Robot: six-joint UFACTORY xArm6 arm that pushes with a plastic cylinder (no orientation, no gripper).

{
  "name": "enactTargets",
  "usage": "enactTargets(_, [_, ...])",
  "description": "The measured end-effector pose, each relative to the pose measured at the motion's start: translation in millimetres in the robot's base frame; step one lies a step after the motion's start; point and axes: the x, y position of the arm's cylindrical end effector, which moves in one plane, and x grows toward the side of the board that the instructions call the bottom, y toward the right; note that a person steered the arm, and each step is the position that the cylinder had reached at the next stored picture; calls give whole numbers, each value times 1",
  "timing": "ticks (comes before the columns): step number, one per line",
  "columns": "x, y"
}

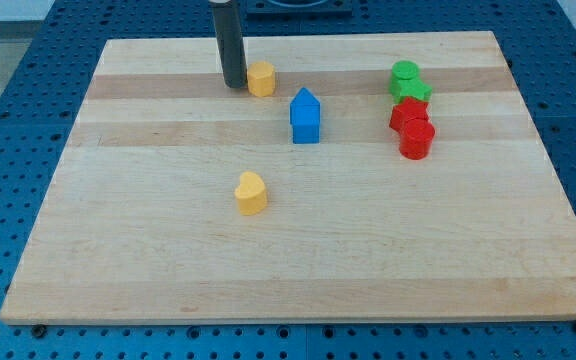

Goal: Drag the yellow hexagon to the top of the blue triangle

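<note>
The yellow hexagon (261,77) lies near the view's top, left of centre. My tip (234,84) stands just to its left, touching or almost touching it. The blue triangle-topped block (305,116) lies below and to the right of the hexagon, a short gap apart. The rod rises straight up out of the view's top edge.
A yellow heart-shaped block (251,192) lies near the board's middle. At the right, two green blocks (407,82) sit above two red blocks (413,127) in a tight column. The wooden board (118,250) rests on a blue pegboard.
</note>
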Motion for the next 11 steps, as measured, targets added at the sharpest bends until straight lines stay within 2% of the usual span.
enactTargets(4, [-18,45])
enactTargets(11, [-6,71])
